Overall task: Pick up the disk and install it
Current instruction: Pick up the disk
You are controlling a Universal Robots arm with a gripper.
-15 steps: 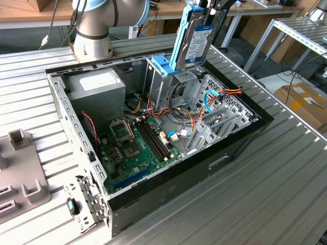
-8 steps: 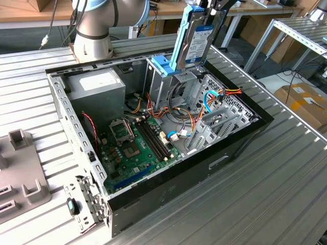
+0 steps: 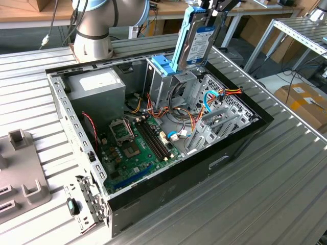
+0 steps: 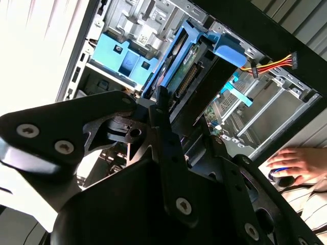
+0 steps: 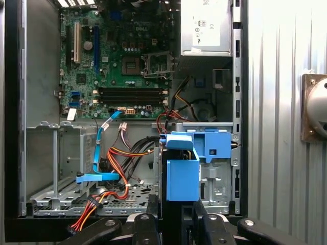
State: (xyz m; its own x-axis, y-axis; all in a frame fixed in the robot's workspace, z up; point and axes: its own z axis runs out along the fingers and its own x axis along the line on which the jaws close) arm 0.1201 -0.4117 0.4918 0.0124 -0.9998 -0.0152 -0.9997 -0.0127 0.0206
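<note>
One disk (image 3: 194, 45) hangs on end in the air, tilted, its lower edge just beside the blue plastic bracket (image 3: 160, 64) that tops the tall metal cage (image 3: 164, 92); whether the two touch cannot be told. The disk is a flat silver-grey slab with a blue-and-white printed label on its broad face, framed by smooth light-blue plastic rails. In the first wrist view it shows end-on as a blue block (image 5: 182, 179), and in the second wrist view its green circuit board faces out (image 4: 183, 77).

The gripper (image 3: 205, 8) has its black, bolted fingers (image 5: 146, 224) clenched on the disk's upper end.

Below lies an open black computer case (image 3: 232, 149) of perforated sheet metal. Inside it are a green motherboard (image 3: 134, 149) and a grey power-supply box (image 3: 97, 88) with a white printed sticker. Bundled red, yellow and orange wires (image 3: 231, 92) and a flat light-blue cable (image 3: 208, 100) run between them.

The case rests on a ribbed metal table (image 3: 265, 204). The arm's round base (image 3: 93, 30) stands behind the case. A person's hand (image 4: 299, 161) rests on a dark object beside it.
</note>
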